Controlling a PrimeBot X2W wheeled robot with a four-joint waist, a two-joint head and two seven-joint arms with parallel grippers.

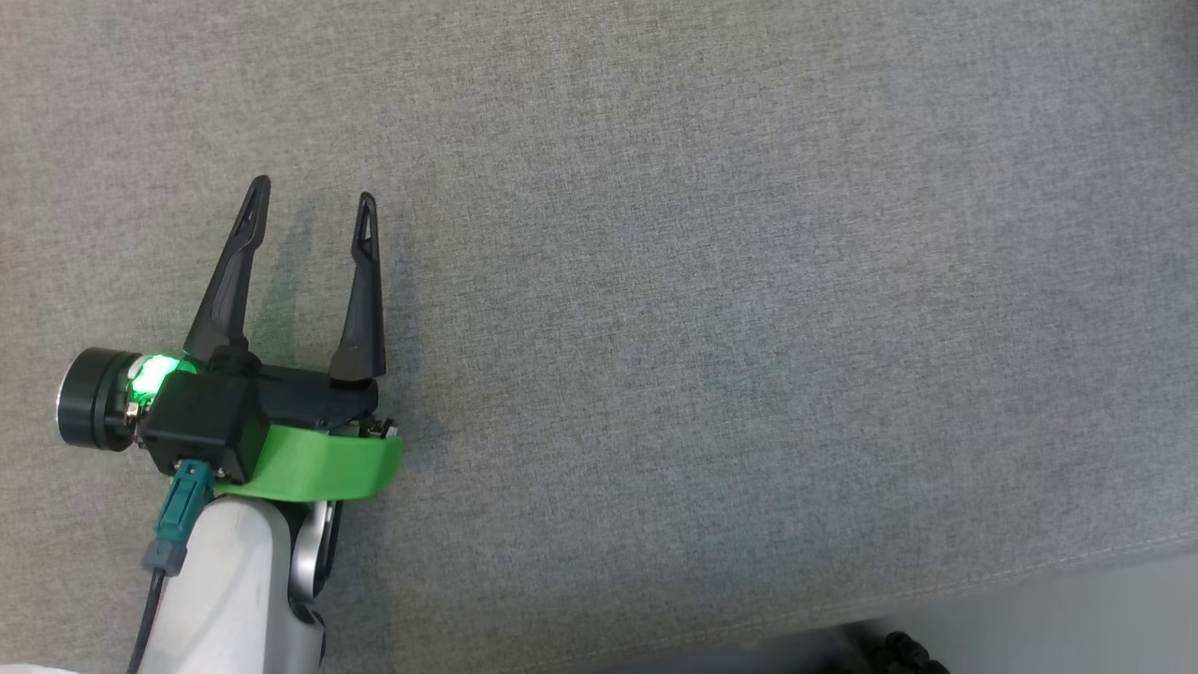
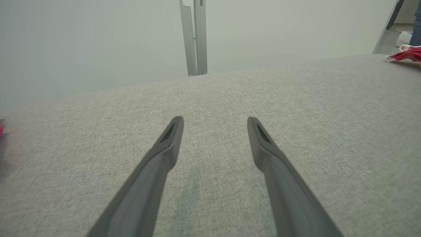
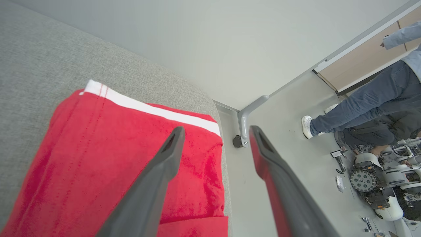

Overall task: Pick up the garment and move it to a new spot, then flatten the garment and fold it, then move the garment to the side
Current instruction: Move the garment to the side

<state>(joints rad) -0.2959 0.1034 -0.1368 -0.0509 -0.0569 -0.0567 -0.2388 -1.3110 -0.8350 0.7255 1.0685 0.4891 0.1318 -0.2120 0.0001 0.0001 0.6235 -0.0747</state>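
The red garment (image 3: pixel 98 158), with a white stripe along its hem, lies on the grey cloth surface (image 1: pixel 749 281) at that surface's rounded corner. In the right wrist view it spreads from the centre down to 7 o'clock, the stripe running from 10 o'clock toward the centre. Its far edge reaches the corner's rim. In the left wrist view it shows small at 2 o'clock, far along the same surface.

The right gripper (image 3: pixel 217 130) hangs above the garment's edge with its two dark fingers spread wide and no cloth caught between them. The finger at 7 o'clock crosses over the red cloth in that view, and the one at 5 o'clock lies over the floor. I cannot tell whether either tip touches the cloth.

The left gripper (image 1: pixel 314 192) sits at 9 o'clock in the head view, well apart from the garment, over bare grey cloth. Its fingers point to 12 o'clock and are parted with nothing between them. A green band (image 1: pixel 318 463) wraps its wrist and a green light (image 1: pixel 154 374) glows beside it.

Beyond the corner, toward 3 o'clock in the right wrist view, a metal leg (image 3: pixel 245 121) with a caster stands on the pale floor. A person's legs in jeans (image 3: pixel 361 105) with a white shoe (image 3: pixel 307 126) are farther out.
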